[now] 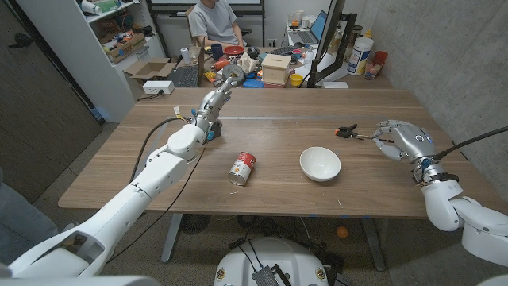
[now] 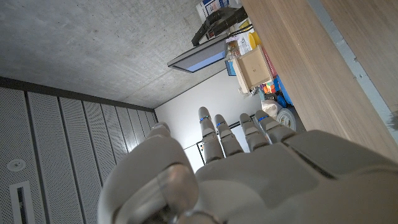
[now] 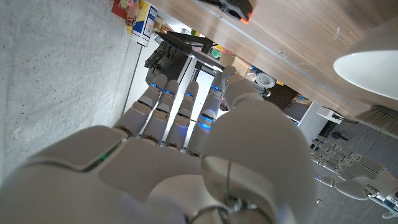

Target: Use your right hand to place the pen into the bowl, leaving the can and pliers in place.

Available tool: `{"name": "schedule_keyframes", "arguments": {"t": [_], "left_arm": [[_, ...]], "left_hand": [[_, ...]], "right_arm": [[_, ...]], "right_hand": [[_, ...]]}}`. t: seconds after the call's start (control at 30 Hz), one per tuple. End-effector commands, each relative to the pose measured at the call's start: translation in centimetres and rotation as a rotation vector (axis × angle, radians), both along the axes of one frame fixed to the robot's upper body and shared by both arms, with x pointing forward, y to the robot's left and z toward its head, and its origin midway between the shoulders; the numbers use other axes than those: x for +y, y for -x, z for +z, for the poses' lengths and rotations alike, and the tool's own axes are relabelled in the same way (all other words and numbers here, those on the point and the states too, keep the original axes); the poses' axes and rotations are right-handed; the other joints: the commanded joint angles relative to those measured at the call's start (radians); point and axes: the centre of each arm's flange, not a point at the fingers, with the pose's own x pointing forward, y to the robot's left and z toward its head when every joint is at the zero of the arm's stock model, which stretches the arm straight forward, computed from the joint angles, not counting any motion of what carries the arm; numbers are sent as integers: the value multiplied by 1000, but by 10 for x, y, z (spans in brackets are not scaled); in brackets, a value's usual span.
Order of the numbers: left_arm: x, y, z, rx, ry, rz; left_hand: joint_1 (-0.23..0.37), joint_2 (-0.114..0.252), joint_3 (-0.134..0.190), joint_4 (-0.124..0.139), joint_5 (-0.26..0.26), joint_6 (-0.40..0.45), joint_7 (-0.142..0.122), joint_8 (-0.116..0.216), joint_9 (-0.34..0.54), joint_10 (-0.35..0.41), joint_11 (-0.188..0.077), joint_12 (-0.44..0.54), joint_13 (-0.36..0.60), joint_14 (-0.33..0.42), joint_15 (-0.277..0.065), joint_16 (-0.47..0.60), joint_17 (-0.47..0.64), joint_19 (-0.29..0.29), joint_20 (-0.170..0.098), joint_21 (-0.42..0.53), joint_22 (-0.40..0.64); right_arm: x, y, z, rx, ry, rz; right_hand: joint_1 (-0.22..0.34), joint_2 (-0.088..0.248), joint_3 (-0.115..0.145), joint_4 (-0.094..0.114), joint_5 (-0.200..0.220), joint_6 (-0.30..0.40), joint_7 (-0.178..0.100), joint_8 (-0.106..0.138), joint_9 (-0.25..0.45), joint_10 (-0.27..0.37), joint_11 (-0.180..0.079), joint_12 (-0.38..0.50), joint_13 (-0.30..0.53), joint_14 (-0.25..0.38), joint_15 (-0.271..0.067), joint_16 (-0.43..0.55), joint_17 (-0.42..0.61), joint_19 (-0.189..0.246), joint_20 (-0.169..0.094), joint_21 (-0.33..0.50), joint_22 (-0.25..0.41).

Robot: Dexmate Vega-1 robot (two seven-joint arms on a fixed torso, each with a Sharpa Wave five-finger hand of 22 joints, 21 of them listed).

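A white bowl (image 1: 320, 164) stands on the wooden table (image 1: 278, 195), right of the middle. The red-and-white can (image 1: 242, 168) lies on its side to the bowl's left. Black-and-orange pliers (image 1: 345, 130) lie behind the bowl, and they also appear in the right wrist view as pliers (image 3: 233, 6). A thin dark pen (image 1: 367, 138) is held in my right hand (image 1: 403, 140). That hand hovers with its fingers closed on the pen's end. My left hand (image 1: 228, 78) is raised over the table's far left, fingers straight and apart.
Behind the table's far edge stand cardboard boxes (image 1: 275, 68), small clutter and a monitor (image 1: 329, 44), with a person (image 1: 214, 24) seated there. A shelf unit (image 1: 111, 40) is at the back left. The bowl's rim (image 3: 373, 56) lies close beside my right hand.
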Motion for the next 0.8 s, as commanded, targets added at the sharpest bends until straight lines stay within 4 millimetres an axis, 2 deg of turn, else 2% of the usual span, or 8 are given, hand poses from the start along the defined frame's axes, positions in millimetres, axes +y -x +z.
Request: {"name": "schedule_keyframes", "arguments": {"t": [0.03,0.4,0.57,0.8], "left_arm": [[5,2,-1,-4,1,-8],[5,5,-4,-2,4,-9],[5,7,-6,0,8,-6],[5,9,-9,0,16,1]], "left_hand": [[9,2,5,-1,3,9,1,5,5,9,0,6,3,11,-122,4,2,11,-45,6,4],[9,2,5,-1,3,9,1,5,5,9,0,6,3,11,-122,4,2,11,-45,6,4],[9,2,5,-1,3,9,1,5,5,9,0,6,3,11,-122,4,2,11,-45,6,4],[9,2,5,-1,3,9,1,5,5,9,0,6,3,11,-122,4,2,11,-45,6,4]], "right_arm": [[25,12,11,-62,14,77],[53,5,17,-113,55,235],[55,-2,19,-116,43,335],[58,-4,20,-129,82,359]], "right_hand": [[9,-3,9,1,-3,65,1,61,143,3,0,-3,1,-1,-51,0,3,1,2,2,4],[8,-4,12,4,-7,59,-6,66,150,2,0,-6,2,-4,-53,0,3,1,3,2,5],[4,-3,13,7,-9,57,-10,68,154,4,-3,-6,2,-7,-60,-1,4,-1,3,2,5],[0,-3,14,11,-11,56,-12,73,158,4,-10,-7,2,-10,-62,-1,5,-4,4,1,5]]}}
